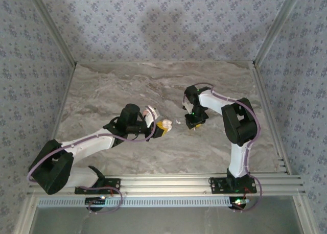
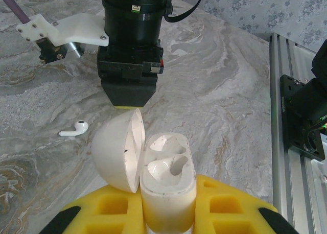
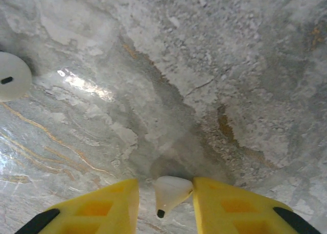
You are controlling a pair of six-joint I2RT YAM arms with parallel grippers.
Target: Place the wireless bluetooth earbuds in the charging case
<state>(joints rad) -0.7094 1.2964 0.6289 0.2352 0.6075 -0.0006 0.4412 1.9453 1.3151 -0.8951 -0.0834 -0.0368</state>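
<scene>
ABOVE case [image 2: 166, 175]: cups uncovered, lid [image 2: 118, 151] tilted up on its left | BEYOND: right gripper [image 1: 195, 124], earbud [image 3: 171, 192] between its open fingers, hangs just past the case and blocks that side | LEFT: loose earbud [image 2: 75, 128] lies on table [image 2: 214, 91] | RIGHT: bare marble up to rail [image 2: 296, 203] | FAR half of table: open to the walls [image 1: 153, 19]

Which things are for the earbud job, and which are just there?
For the job: open charging case, in the left gripper; loose earbud; second earbud, between the right gripper's open fingers.
Just there: marble table; metal rail.
</scene>
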